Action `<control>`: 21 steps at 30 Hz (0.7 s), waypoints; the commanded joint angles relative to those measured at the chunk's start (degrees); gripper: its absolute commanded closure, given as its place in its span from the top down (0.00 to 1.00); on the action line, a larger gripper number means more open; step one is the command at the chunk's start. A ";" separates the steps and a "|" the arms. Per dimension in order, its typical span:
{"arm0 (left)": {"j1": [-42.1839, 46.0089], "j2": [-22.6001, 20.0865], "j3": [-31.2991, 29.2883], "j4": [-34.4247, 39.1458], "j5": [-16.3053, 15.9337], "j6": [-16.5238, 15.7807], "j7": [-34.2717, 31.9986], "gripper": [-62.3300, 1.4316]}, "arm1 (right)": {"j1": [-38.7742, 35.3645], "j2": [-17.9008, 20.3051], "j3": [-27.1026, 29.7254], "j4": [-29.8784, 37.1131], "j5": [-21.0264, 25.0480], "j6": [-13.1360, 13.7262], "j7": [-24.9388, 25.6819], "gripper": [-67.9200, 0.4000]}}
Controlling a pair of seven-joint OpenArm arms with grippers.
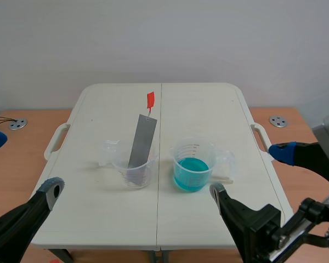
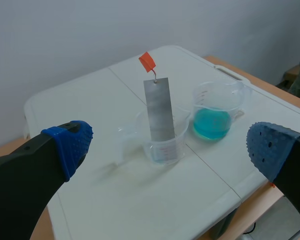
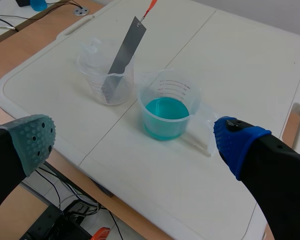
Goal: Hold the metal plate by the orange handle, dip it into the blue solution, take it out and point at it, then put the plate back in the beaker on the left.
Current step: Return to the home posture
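A grey metal plate [image 1: 141, 141] leans upright in the clear beaker [image 1: 134, 167] left of the table's middle seam, its orange handle [image 1: 150, 100] sticking up at the far end. To its right stands a second beaker of blue solution [image 1: 192, 164]. My left gripper [image 1: 23, 164] is open off the table's near left corner. My right gripper [image 1: 248, 172] is open at the near right, just short of the blue beaker. In the left wrist view the plate [image 2: 159, 110] and handle [image 2: 147, 62] lie ahead of the open fingers. The right wrist view shows the blue beaker [image 3: 167, 115] ahead and the plate [image 3: 124, 52] beyond.
The white folding table [image 1: 98, 219] rests on a wooden desk with round cable grommets [image 1: 17, 124] [image 1: 278, 121] at both sides. A thin pale stick [image 3: 197, 145] lies beside the blue beaker. Cables run over the desk at the far left.
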 commanded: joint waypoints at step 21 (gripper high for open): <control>-0.44 0.13 0.15 0.37 -0.52 0.07 3.17 1.00 | 0.85 0.79 0.70 1.03 0.42 0.00 0.79 0.98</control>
